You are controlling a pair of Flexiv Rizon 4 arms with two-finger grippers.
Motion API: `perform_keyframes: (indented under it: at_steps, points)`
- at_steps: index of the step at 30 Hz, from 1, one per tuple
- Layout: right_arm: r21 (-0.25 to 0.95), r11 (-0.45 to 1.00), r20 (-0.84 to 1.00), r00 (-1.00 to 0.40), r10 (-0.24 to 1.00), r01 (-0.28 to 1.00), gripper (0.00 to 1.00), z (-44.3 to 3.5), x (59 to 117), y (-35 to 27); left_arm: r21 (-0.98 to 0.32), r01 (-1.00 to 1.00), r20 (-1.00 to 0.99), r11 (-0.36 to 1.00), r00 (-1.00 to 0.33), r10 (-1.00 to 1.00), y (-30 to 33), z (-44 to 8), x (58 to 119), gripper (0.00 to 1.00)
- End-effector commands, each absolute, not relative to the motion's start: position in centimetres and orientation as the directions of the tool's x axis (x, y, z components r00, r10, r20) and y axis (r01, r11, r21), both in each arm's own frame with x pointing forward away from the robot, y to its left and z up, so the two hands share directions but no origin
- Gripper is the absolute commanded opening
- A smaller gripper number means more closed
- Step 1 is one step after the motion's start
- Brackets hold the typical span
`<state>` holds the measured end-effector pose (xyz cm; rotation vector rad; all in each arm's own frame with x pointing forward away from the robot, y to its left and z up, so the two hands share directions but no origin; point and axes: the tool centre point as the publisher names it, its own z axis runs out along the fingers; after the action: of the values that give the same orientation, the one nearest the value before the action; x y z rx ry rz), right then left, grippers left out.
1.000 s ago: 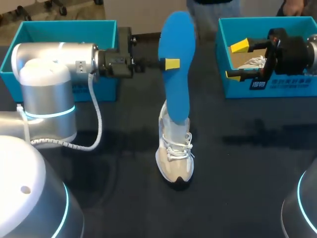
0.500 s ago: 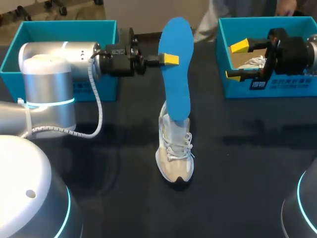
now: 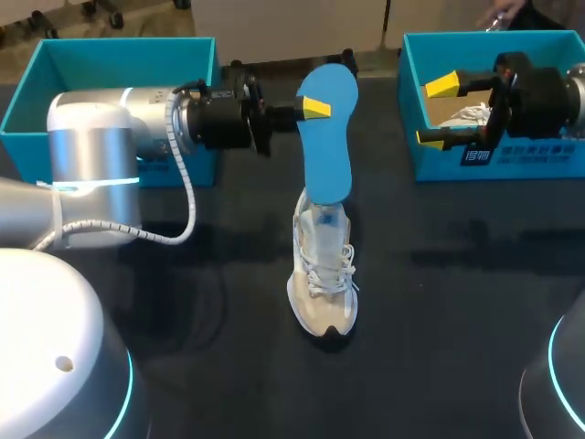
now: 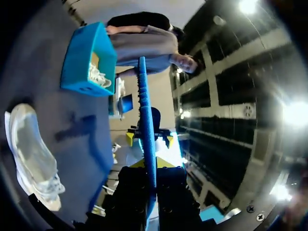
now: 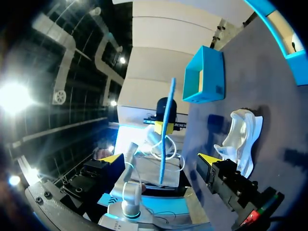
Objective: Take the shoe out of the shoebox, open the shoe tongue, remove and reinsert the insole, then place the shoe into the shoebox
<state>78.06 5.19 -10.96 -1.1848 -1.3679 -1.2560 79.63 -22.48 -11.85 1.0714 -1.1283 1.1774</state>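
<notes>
A blue insole [image 3: 327, 137] is held roughly level, high over the table, pinched near its far end by my left gripper [image 3: 315, 108], which comes in from the left. Its near end is in the air, well above a white and beige shoe [image 3: 322, 270] lying mid-table. In the left wrist view the insole [image 4: 146, 120] runs edge-on out from between my shut left gripper [image 4: 148, 166], with the shoe [image 4: 31, 149] off to one side. My right gripper [image 3: 437, 112] hangs open and empty over the right blue shoebox [image 3: 512, 160]. From the right wrist, the insole [image 5: 167, 139] and shoe [image 5: 240, 137] lie ahead of my right gripper [image 5: 160, 161].
A second white shoe [image 3: 471, 114] lies inside the right shoebox. Another blue shoebox [image 3: 119, 55] stands at the back left, behind my left arm [image 3: 110, 128]. The dark table [image 3: 439, 347] spreads around the shoe.
My left arm has pushed further right and turned, and the insole's far end has sunk lower and tilted. The right arm and the shoe have stayed put.
</notes>
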Motion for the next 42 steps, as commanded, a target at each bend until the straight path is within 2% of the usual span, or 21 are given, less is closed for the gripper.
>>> perform_keyframes:
  at_steps: [1,7,15,16,19,27,32,35,36,42]
  points:
    - [0.056,-0.064,0.973,-0.040,0.227,0.996,1.00,-11.1,78.3,6.5,0.177,-0.980,0.975,0.094,0.187,0.121,-22.5,-12.5,80.3,0.00]
    - [0.032,-0.080,0.964,-0.010,0.265,0.996,1.00,-12.0,78.0,7.2,0.085,-0.993,0.992,0.078,0.091,0.083,-22.6,-12.7,80.6,0.00]
    - [0.040,-0.081,0.930,-0.007,0.369,0.996,1.00,-10.8,77.8,7.7,0.045,-0.996,0.996,0.071,0.050,0.074,-22.5,-12.5,80.8,0.00]
    - [0.068,-0.082,0.906,-0.028,0.422,0.994,1.00,-10.4,77.6,7.9,0.040,-0.996,0.996,0.073,0.046,0.075,-22.4,-12.5,80.8,0.00]
    - [0.091,-0.116,0.881,-0.026,0.472,0.989,1.00,-9.7,76.9,7.9,0.026,-0.998,0.997,0.054,0.029,0.069,-22.2,-12.7,81.1,0.00]
    - [0.053,-0.091,0.747,0.021,0.665,0.994,1.00,-6.8,76.6,9.7,0.000,-0.999,0.999,0.047,0.002,0.043,-22.1,-12.5,81.5,0.00]
    - [0.085,-0.077,0.665,0.001,0.747,0.993,1.00,-4.7,76.2,10.2,0.003,-0.999,0.999,0.043,0.004,0.043,-22.1,-12.5,81.6,0.00]
    - [0.066,-0.090,0.577,0.035,0.816,0.994,1.00,-3.7,76.1,10.8,0.003,-0.999,0.999,0.043,0.004,0.043,-22.1,-12.5,81.6,0.00]
    - [0.050,-0.132,0.539,0.084,0.838,0.990,1.00,-3.3,76.2,11.0,0.003,-0.999,0.999,0.043,0.004,0.043,-22.1,-12.5,81.6,0.00]
    - [0.032,-0.123,0.535,0.087,0.840,0.992,1.00,-3.0,76.4,11.2,0.003,-0.999,0.999,0.043,0.004,0.043,-22.1,-12.5,81.6,0.00]
